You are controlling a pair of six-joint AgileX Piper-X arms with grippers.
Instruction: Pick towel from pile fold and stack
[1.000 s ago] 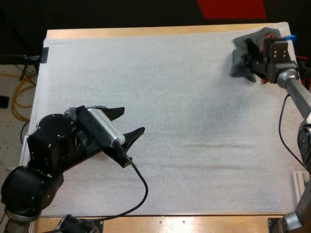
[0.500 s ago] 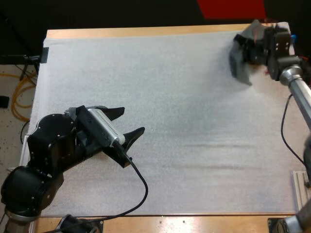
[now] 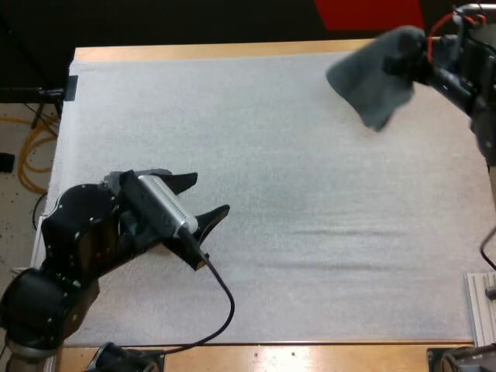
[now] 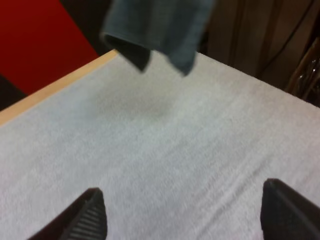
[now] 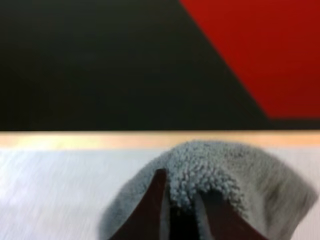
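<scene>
R pincer [image 5: 182, 200] is clamped on a bunched fold of the soft, light, floppy towel [image 3: 376, 77], which hangs over the far-right of the worktop [image 3: 271, 116], prob. touching nothing, so regrip at a corner/edge; L pincer [image 3: 211, 194] gapes wide, empty.

No text, label, brand or number can be read anywhere.

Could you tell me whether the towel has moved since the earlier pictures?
Yes. The towel, held by the right gripper, has risen off the mat and now overlaps the table at its far edge, a little further left.
</scene>
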